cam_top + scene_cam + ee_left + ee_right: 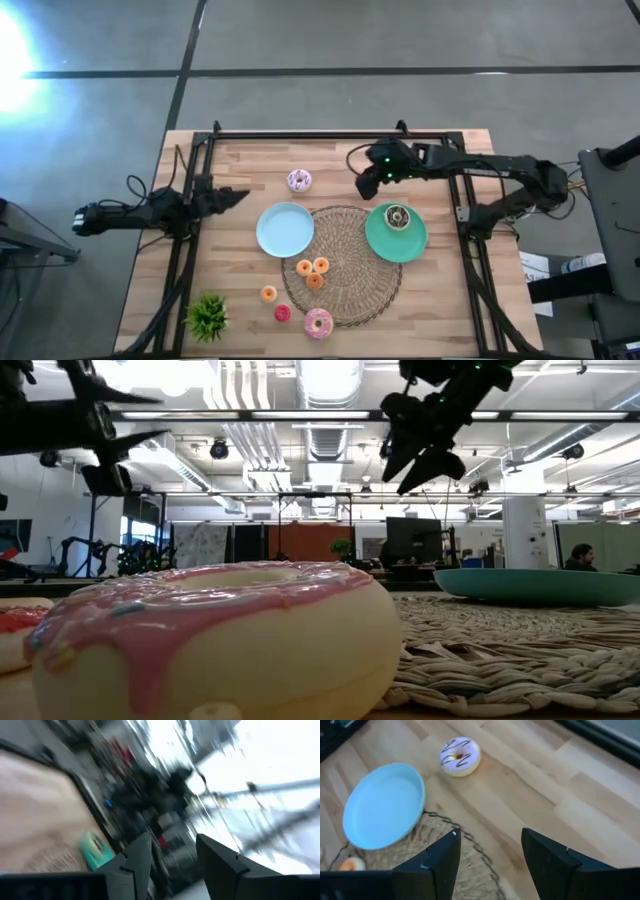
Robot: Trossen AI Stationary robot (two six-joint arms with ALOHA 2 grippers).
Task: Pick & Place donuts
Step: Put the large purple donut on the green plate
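Lilac-frosted, one donut (299, 180) lay on bare wood above the light-blue plate (285, 229). Right of centre, the right gripper (365, 184) hovered empty, fingers spread. A dark donut (398, 217) sat on the green plate (384, 236); the pink donut (318, 323) lay bottom centre. At far left, the left gripper (238, 196) waited, open and empty.

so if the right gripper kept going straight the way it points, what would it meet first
Probably the bare wooden table. The open right gripper aims between the lilac-white donut and the woven mat; depth is unclear, but neither sits squarely in line.
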